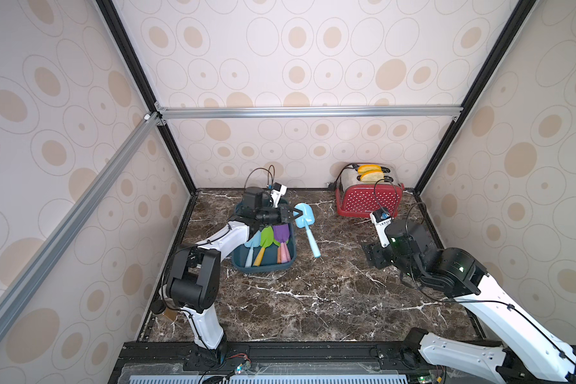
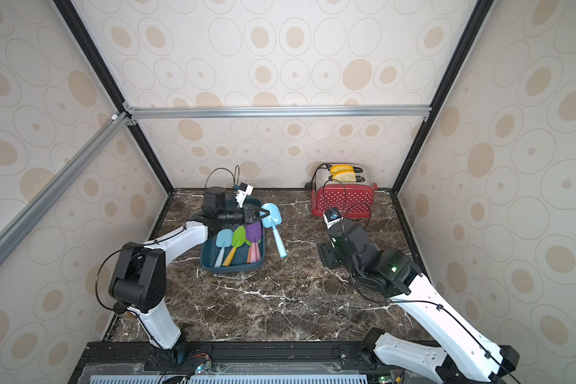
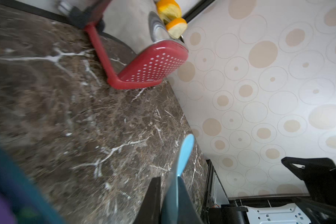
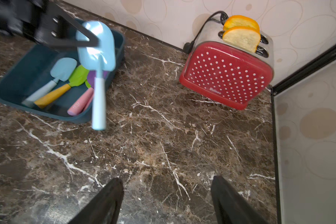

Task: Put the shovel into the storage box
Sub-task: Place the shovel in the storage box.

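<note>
A light blue shovel (image 1: 304, 216) (image 2: 272, 216) hangs blade-up just right of the storage box (image 1: 263, 268) (image 2: 230, 268), its handle slanting down over the marble without touching the box. My left gripper (image 1: 295, 214) (image 2: 263, 212) is shut on the blade's edge; in the left wrist view the blade (image 3: 184, 153) sticks out from between the two black fingers of the left gripper (image 3: 168, 177). The right wrist view shows this shovel (image 4: 97, 50) in front of the teal box (image 4: 8, 91). My right gripper (image 4: 166, 180) (image 1: 374, 256) is open, empty, over bare marble.
Shovels, pale blue, green (image 1: 266, 236) and purple, lie in the box. A red polka-dot toaster (image 1: 366, 201) (image 4: 225, 75) with two bread slices stands at the back right against the wall. Walls close in the table on three sides.
</note>
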`<action>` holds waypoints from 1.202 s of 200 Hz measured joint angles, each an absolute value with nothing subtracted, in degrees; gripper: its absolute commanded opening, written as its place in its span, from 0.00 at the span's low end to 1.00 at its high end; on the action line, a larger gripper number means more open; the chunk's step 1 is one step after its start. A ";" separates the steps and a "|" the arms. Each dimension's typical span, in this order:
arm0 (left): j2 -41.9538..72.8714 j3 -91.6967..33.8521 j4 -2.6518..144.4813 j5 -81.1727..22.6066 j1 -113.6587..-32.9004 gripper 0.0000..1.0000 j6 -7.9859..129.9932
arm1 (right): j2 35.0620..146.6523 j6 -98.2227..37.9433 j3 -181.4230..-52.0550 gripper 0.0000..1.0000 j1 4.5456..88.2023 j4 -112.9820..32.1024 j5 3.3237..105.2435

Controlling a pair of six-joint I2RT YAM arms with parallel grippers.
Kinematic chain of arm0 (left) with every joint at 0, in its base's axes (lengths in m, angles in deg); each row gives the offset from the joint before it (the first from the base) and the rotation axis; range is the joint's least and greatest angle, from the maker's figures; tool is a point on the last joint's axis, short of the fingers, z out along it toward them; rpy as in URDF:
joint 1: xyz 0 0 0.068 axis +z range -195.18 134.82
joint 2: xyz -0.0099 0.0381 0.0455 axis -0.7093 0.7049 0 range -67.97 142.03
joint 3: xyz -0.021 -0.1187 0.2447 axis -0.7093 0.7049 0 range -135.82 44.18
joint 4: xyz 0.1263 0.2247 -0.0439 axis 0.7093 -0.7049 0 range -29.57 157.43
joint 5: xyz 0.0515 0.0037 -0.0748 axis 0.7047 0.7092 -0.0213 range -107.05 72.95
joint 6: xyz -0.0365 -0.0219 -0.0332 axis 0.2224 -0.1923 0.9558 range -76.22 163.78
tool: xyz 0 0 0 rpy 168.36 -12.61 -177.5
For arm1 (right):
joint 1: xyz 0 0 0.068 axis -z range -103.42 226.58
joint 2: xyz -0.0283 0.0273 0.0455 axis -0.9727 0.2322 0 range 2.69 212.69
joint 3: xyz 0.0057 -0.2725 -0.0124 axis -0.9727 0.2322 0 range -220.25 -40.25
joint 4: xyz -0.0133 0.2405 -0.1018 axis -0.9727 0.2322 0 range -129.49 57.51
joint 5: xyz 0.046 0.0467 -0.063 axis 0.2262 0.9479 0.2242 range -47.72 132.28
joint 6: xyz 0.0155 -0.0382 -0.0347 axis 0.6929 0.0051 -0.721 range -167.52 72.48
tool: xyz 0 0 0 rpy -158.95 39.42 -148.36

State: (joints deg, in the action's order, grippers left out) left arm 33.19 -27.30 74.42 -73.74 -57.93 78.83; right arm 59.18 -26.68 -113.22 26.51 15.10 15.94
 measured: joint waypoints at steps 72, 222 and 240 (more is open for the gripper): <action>36.87 -38.86 50.09 -75.75 -47.11 0.04 57.78 | 53.24 -23.06 -105.55 0.86 26.56 20.32 8.88; 53.35 -47.61 30.07 -66.96 -45.80 0.07 45.39 | 50.42 -21.39 -103.12 0.88 26.56 21.90 6.14; 54.31 -48.39 28.98 -65.46 -45.80 0.07 45.17 | 50.79 -21.39 -103.12 0.88 26.56 21.87 6.14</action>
State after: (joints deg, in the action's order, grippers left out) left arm 54.31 -48.39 28.98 -65.46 -45.80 45.17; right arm 50.79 -21.39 -103.12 26.56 21.87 6.14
